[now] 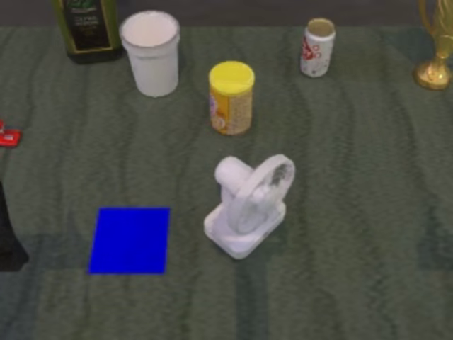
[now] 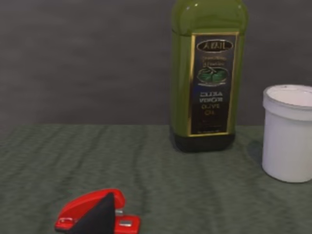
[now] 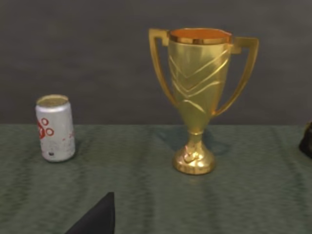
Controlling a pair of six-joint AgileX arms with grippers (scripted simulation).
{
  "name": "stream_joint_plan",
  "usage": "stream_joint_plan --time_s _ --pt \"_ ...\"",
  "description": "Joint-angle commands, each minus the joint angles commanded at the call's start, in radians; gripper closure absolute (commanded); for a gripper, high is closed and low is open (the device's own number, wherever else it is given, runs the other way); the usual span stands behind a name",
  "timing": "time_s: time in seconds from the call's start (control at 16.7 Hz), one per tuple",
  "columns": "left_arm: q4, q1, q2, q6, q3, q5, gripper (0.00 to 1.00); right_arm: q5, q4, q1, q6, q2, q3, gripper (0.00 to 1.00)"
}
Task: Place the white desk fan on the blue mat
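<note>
One all-white desk fan (image 1: 246, 207), round grille upright, stands beside the blue mat (image 1: 130, 240); claw states perhaps unreadable.

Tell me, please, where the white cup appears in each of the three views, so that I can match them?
Top view: the white cup stands upright near the far edge, left of centre, beside the olive oil bottle.
Left wrist view: at the picture's right edge, cut off, again beside the olive oil bottle.
Right wrist view: not in it.
Shared landmark: the olive oil bottle, in the top and left wrist views.
</note>
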State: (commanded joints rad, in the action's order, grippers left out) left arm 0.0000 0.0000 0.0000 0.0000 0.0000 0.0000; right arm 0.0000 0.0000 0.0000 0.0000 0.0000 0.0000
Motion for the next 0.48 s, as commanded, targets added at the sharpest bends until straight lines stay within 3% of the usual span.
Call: stream_joint_plan --time_s 0.24,0.48 --pt "-0.028 -0.015 0.029 0.004 0.028 0.006 0.00 0.000 0.000 0.000 0.000 0.000 0.000 0.00" --pt "-0.192 -0.097 0.206 0.020 0.197 0.029 0.00 0.000 0.000 0.000 0.000 0.000 0.000 0.00"
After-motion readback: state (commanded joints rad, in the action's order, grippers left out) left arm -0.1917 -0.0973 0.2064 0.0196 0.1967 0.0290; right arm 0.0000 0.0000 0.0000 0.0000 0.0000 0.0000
